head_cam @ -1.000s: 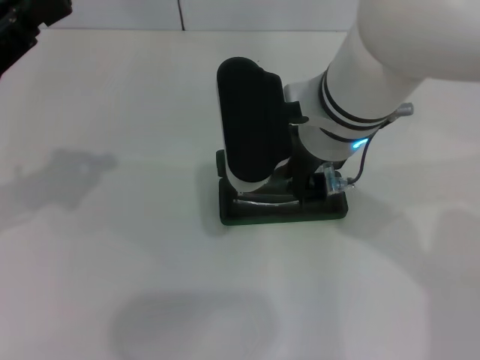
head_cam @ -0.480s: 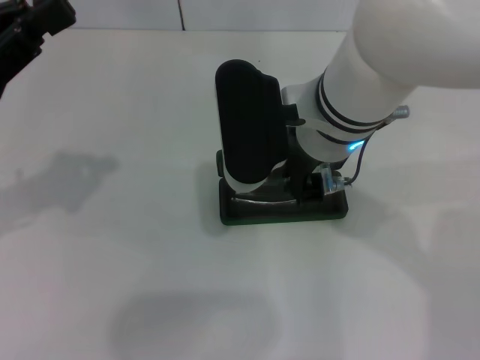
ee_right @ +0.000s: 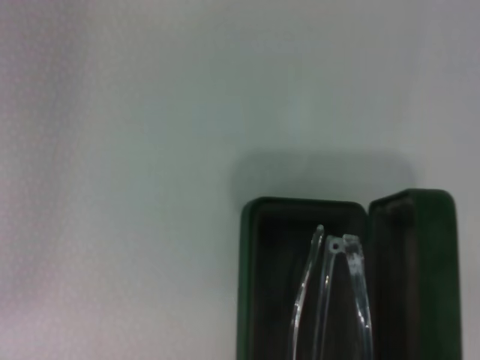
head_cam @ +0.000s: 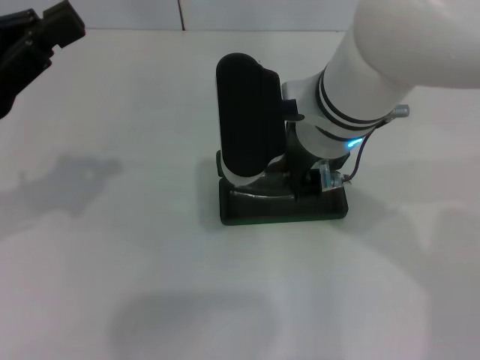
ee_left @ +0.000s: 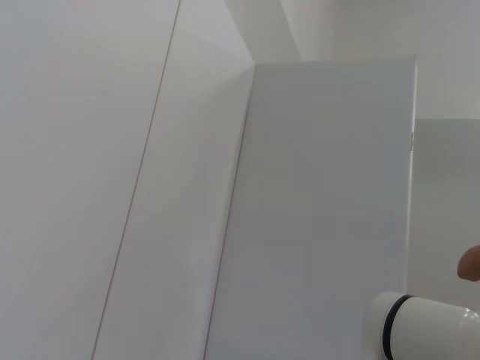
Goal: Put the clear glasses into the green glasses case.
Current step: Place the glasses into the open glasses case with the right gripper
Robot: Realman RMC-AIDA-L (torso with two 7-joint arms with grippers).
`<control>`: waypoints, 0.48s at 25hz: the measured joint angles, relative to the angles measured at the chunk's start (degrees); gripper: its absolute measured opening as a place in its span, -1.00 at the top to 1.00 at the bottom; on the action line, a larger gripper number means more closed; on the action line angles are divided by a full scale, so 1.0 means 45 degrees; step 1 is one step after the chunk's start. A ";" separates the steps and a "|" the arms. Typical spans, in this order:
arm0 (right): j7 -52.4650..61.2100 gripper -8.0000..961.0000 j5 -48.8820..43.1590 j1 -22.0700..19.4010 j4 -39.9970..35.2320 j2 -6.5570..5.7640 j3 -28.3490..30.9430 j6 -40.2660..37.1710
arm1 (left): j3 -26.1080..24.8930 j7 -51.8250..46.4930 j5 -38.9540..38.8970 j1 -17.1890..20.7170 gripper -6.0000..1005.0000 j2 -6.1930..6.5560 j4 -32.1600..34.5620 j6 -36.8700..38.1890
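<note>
Now we see the clear glasses lying over the open green glasses case under the right gripper, grip unreadable, so release and closing look left, left gripper parked.

clear glossy plastic glasses; green case looks smooth outside, with a dark matt lining; worktop is matt white.
</note>
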 joint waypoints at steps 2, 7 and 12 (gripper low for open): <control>0.0063 0.82 -0.0105 -0.0008 -0.0049 0.0000 -0.0009 -0.0006 | 0.0000 0.0002 0.0002 -0.0001 0.83 -0.0004 -0.0002 0.0000; 0.0112 0.82 -0.0150 -0.0048 -0.0056 -0.0001 -0.0024 -0.0055 | 0.0000 0.0002 0.0003 0.0014 0.83 -0.0006 -0.0002 0.0020; 0.0142 0.82 -0.0151 -0.0005 -0.0084 -0.0001 -0.0158 -0.0122 | 0.0000 0.0002 0.0003 0.0058 0.83 -0.0022 -0.0002 0.0034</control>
